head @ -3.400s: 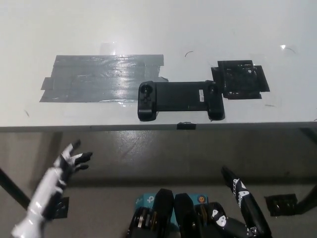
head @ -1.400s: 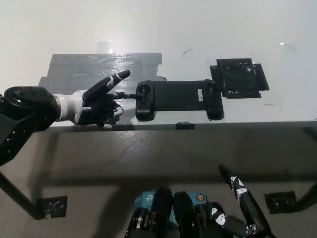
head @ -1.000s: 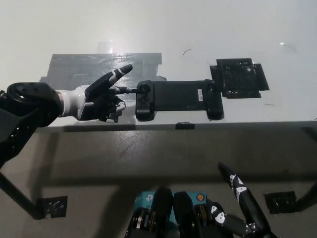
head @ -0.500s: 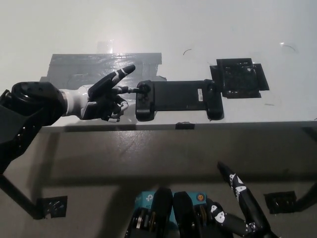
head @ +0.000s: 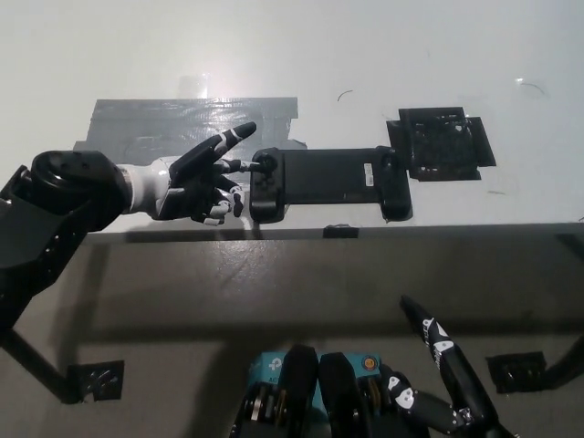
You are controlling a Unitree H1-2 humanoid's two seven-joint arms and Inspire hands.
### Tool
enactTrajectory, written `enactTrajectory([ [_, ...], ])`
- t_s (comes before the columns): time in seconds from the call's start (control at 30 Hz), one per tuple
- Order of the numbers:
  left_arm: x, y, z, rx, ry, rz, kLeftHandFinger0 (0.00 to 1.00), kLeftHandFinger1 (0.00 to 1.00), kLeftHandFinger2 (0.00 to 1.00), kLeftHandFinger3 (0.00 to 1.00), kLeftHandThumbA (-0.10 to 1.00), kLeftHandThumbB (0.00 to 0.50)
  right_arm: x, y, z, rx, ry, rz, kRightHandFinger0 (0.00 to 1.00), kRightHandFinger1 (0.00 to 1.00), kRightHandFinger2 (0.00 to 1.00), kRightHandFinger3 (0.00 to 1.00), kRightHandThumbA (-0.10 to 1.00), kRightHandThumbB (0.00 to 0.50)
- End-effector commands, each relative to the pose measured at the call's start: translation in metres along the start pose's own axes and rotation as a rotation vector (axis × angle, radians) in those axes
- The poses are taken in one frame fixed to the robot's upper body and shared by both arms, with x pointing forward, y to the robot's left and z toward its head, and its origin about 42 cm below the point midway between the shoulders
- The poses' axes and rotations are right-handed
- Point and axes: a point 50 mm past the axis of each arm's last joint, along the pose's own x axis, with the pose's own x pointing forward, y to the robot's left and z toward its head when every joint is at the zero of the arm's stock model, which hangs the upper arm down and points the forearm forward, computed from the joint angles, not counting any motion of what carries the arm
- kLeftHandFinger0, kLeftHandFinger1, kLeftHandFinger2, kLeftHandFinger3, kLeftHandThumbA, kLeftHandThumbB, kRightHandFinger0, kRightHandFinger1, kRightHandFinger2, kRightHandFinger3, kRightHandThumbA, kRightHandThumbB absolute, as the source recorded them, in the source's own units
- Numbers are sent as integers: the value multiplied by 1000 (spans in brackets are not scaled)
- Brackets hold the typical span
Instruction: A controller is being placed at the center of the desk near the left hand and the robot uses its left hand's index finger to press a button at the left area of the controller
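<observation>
Long black game controller (head: 327,182) lies flat near the front edge of the white desk (head: 365,55), between a grey tape patch (head: 146,132) to its left and a black square tape patch (head: 443,144) to its right. White left hand (head: 196,178) at the controller's left end, one finger extended onto the left button area, holding nothing. Black right hand (head: 447,388) rests well below the controller, under the desk edge, fingers extended, empty

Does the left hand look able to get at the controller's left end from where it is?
Probably yes: the left hand lies beside the controller, one finger already at its left end, nothing between them.
</observation>
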Motion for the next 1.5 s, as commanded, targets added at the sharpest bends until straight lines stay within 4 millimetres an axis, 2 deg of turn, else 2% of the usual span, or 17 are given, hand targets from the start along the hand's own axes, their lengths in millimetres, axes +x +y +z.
enactTrajectory([
  [0.0,-8,7,17,27,-17,16,0,0,251,1000,1000,443,8,-4,13,7,-67,-7,1000,1000,1000,1000,595,221],
  [0.3,-6,6,13,24,-11,15,0,0,250,1000,1000,442,10,-5,14,3,-70,-9,1000,1000,1000,1000,593,226],
  [0.7,-7,7,10,16,-10,16,0,0,345,1000,1000,445,12,-6,16,-3,-75,-8,1000,1000,1000,1000,587,226],
  [0.83,-7,7,11,17,-15,12,0,0,335,1000,1000,434,15,-6,16,0,-81,-5,1000,1000,1000,1000,589,230],
  [1.07,-6,7,8,-8,-16,7,0,0,337,1000,1000,442,17,-7,17,-2,-84,-6,1000,1000,1000,1000,587,231],
  [1.17,-5,7,6,-9,-8,6,0,0,293,1000,1000,452,18,-7,18,-5,-90,-5,1000,1000,1000,1000,586,225],
  [1.47,-1,2,0,-2,7,1,0,0,286,1000,1000,457,18,-6,17,-9,-88,-5,1000,1000,1000,1000,604,235],
])
